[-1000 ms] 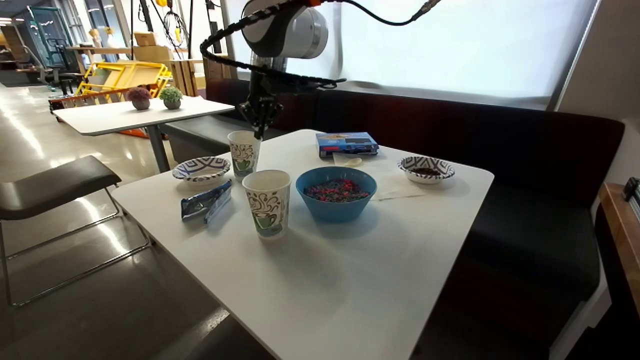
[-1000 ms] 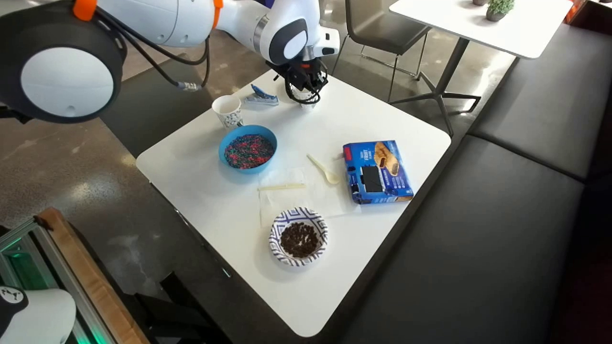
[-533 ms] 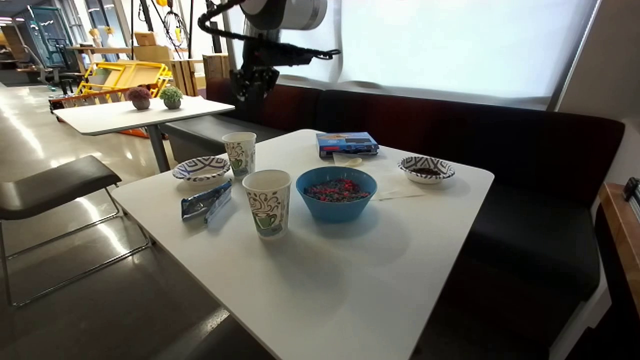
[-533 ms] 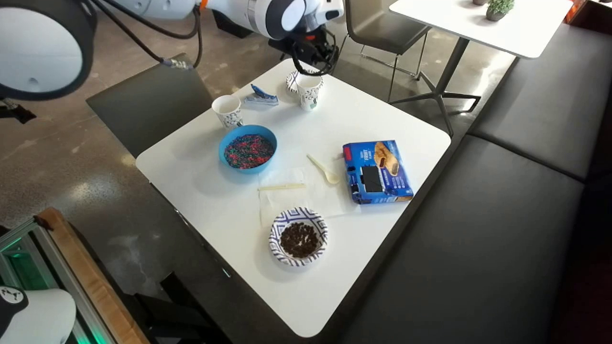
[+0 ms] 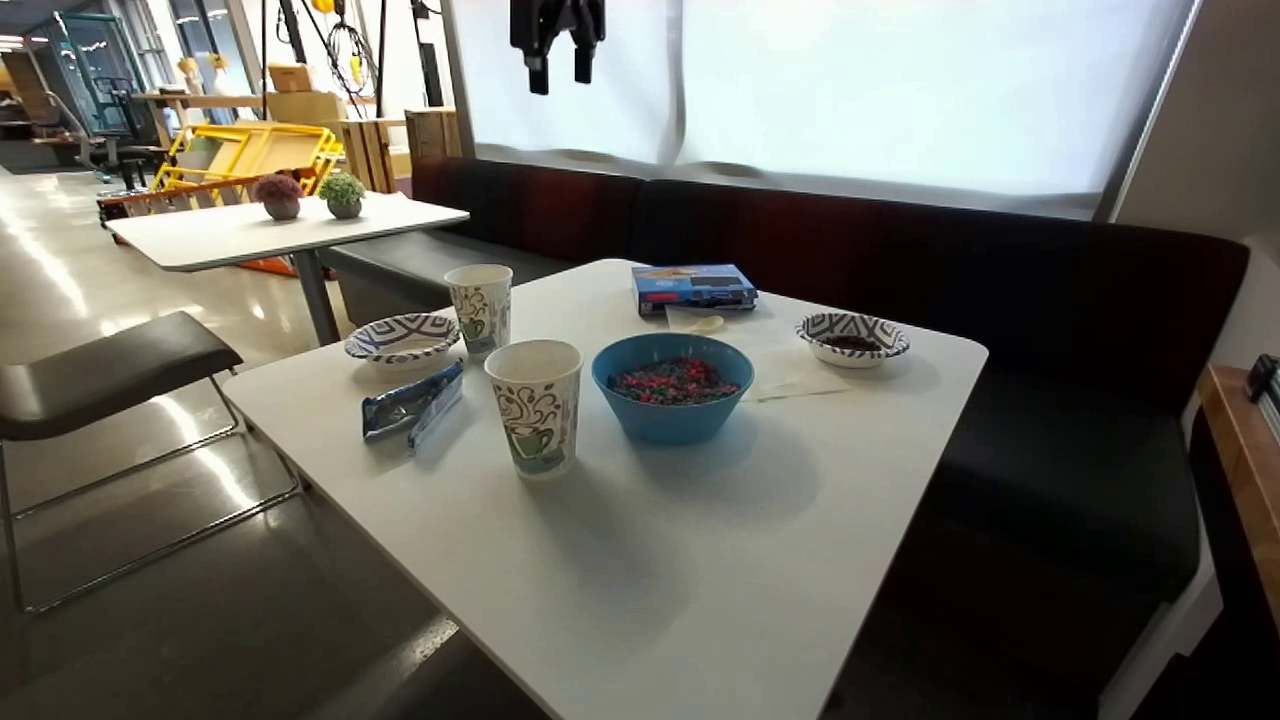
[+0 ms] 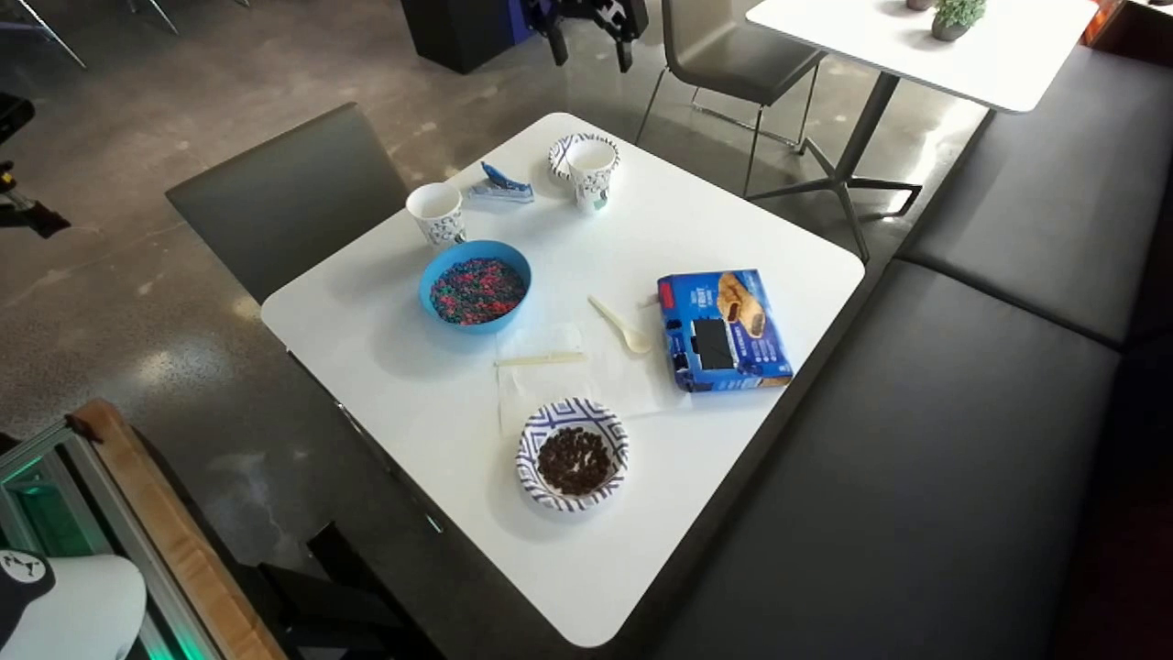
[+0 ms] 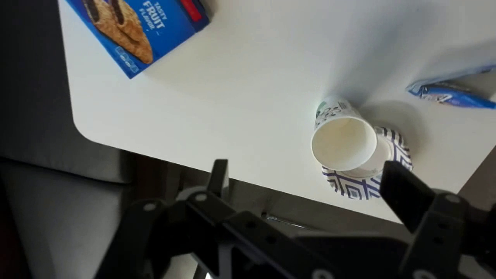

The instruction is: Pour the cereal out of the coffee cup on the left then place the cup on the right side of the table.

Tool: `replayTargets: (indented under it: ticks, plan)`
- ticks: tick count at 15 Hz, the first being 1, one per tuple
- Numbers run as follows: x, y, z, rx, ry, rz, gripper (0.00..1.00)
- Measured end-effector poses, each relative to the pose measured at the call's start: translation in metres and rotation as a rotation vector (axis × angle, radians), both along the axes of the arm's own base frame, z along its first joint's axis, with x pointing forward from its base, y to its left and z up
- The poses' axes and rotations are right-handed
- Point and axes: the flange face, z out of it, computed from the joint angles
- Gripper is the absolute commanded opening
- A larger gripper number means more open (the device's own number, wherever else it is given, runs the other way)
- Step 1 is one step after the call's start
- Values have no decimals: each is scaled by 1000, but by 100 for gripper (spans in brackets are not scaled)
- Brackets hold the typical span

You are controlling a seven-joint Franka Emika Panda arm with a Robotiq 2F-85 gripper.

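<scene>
A white paper cup with a leaf-and-cup print (image 6: 591, 179) stands upright on the white table (image 6: 586, 568), beside a patterned paper bowl (image 6: 559, 158). Its inside looks pale in the wrist view. A matching cup (image 5: 537, 410) stands by the blue bowl (image 5: 672, 425). Brown pieces like cereal (image 6: 574, 460) lie in a second patterned bowl (image 6: 530, 454). Raised above the far part of the table in an exterior view, my gripper (image 5: 560, 80) is open and holds nothing. In the wrist view the cup beyond the fingertips is apart from the gripper (image 7: 306, 166).
Red and dark bits fill the blue bowl. A blue snack box (image 6: 724, 330), a pale spoon (image 6: 621, 325) and napkins (image 6: 550, 394) lie on the table. A blue wrapper (image 6: 502, 188) lies between the two cups. A dark bench (image 6: 898, 513) runs along one side.
My gripper was at the rim of the cup near the patterned bowl. It has let go, opened and risen well clear; the cup has settled upright and stays there.
</scene>
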Motion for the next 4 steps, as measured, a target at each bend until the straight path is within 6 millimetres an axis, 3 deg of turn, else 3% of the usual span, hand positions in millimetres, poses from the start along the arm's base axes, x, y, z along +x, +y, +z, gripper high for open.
replayTargets:
  ticks: [2,4]
  plan:
    - [-5,0,15,-2,-14,7,100]
    - [-4,-1,9,-3,-6,6,100]
